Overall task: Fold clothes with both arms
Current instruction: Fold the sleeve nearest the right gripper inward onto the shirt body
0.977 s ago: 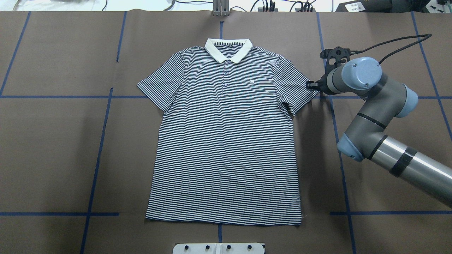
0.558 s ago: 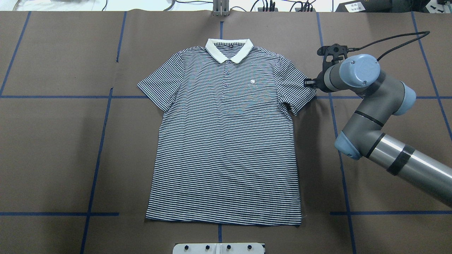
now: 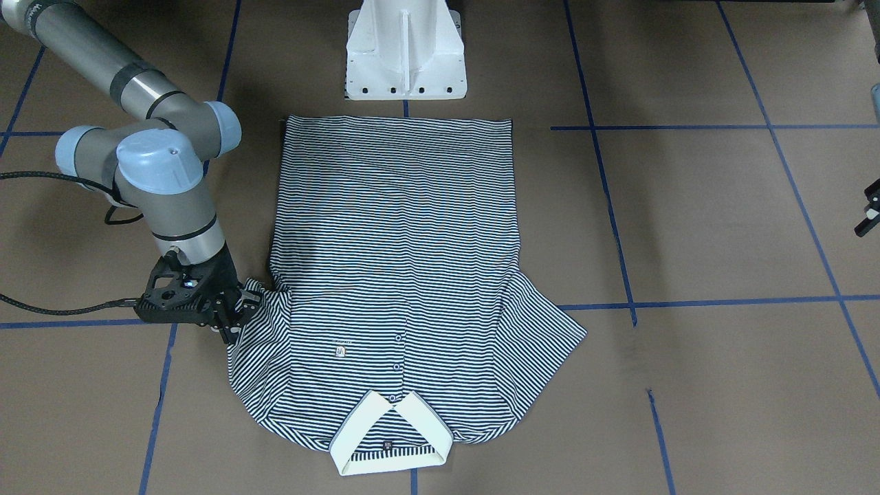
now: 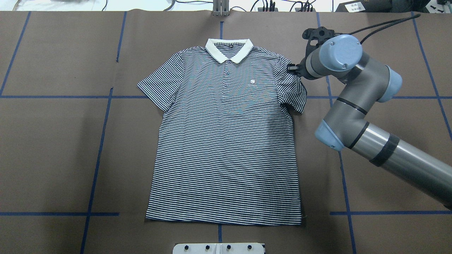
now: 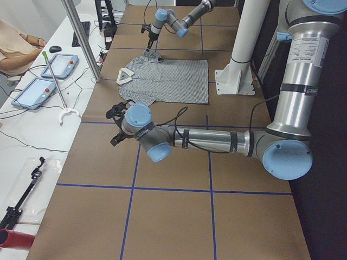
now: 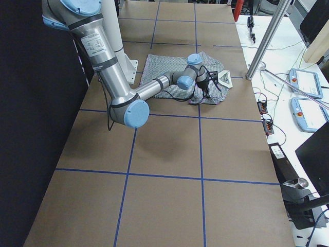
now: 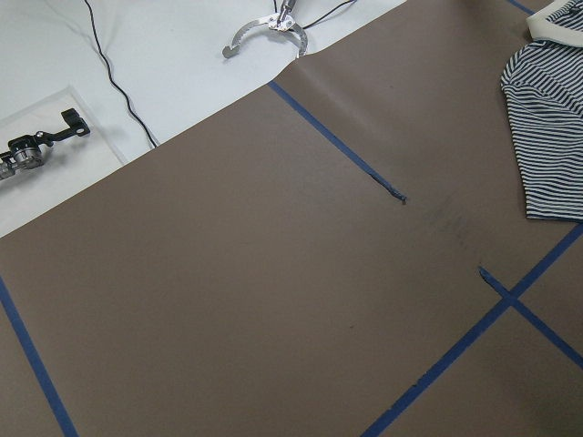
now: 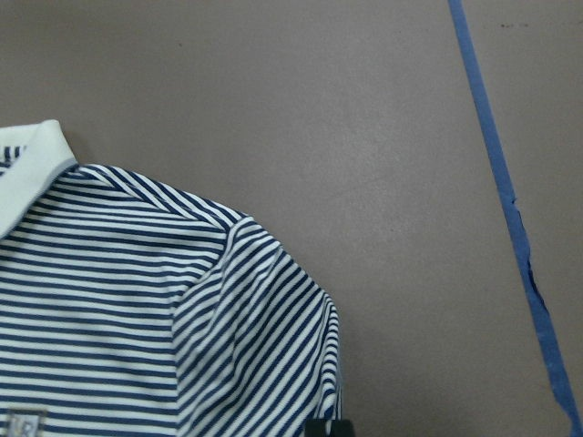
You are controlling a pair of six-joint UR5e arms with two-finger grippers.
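Sleeve [image 4: 296, 91] dragged inward (right fingers [image 4: 293, 68] pinching it).

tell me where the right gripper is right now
In the overhead view the right gripper is on the view's right, at the polo shirt sleeve's edge, right of the collar.

My overhead camera sits behind the robot, looking forward and down across the worktop [image 4: 53, 141]. The front one faces it from the far edge, steeply down; both take in the whole polo shirt [image 4: 226, 141]. Two side cameras look along the worktop from its ends, well back. Both wrist cameras look down from close; the right seems closest, though that's hard to judge.
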